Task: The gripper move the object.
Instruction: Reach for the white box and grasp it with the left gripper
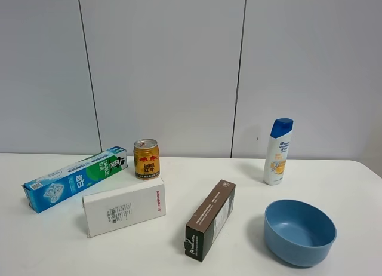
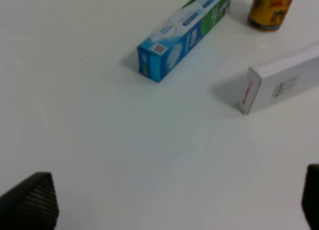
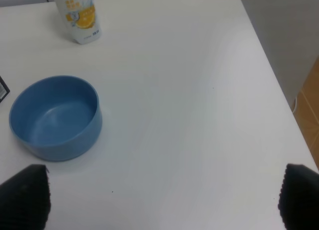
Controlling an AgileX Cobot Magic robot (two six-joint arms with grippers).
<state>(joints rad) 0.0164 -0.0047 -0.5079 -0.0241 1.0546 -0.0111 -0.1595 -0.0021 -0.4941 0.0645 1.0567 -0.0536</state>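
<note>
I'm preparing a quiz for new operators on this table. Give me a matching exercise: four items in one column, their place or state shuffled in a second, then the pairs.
Items
1. white carton
2. gold can
3. shampoo bottle
4. blue bowl

Place or state
A. standing upright, behind the bowl
B. open side up, empty
C. standing on its long narrow side between the toothpaste box and the dark brown box
D. upright, just behind the white carton

Pairs: 1-C, 2-D, 3-A, 4-B
</note>
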